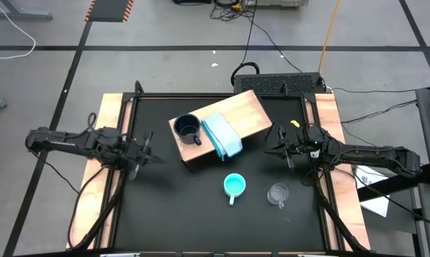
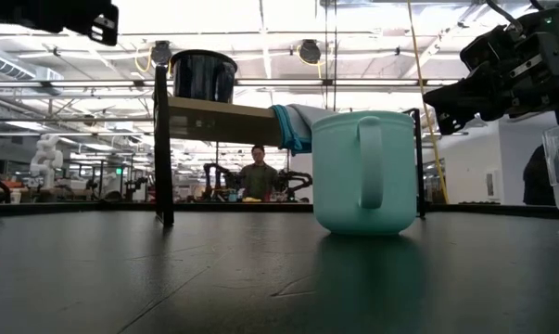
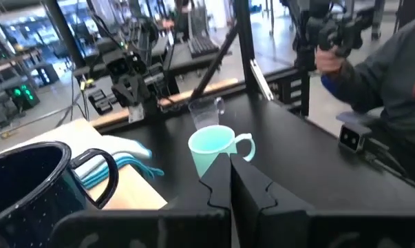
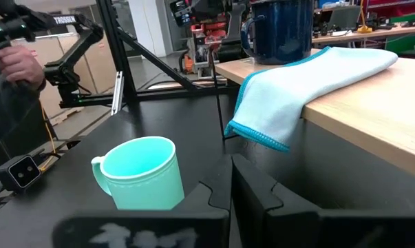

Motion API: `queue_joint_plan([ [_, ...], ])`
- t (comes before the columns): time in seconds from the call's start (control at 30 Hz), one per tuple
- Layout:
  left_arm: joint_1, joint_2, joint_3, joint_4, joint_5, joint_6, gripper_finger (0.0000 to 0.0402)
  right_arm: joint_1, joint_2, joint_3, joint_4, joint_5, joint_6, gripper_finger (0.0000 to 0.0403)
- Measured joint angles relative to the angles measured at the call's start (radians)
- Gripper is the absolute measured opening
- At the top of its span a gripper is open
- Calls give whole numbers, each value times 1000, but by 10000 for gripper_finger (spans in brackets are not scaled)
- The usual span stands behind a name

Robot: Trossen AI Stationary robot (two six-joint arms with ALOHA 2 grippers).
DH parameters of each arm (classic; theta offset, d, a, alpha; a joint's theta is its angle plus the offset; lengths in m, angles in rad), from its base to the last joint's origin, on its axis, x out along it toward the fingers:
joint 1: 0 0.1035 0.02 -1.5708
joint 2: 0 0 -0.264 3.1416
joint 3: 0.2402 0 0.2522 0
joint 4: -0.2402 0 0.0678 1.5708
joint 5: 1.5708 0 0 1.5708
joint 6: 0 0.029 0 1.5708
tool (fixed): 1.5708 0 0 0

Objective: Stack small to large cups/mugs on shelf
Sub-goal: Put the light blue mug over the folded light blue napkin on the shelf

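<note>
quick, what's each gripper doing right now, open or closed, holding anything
Left gripper: closed, holding nothing, left of the shelf.
Right gripper: closed, holding nothing, right of the shelf.

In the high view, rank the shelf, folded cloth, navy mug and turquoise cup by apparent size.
1. shelf
2. folded cloth
3. navy mug
4. turquoise cup
The mug sits raised on the shelf, nearer the camera, so the last two are unsure.

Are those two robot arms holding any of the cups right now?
No. Both tools are shut on nothing: the left tool and right tool hover apart from the navy mug, turquoise cup and glass mug.
</note>
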Motion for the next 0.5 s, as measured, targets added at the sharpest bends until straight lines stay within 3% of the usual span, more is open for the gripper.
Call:
queue_joint_plan([
  [0.17, -1, -69, -90, 44, -34, -12, 0, 0, 0, 0, 0, 0, 0, 0],
  [0.5, -1, -89, -191, 70, -56, -13, 0, 0, 0, 0, 0, 0, 0, 0],
])
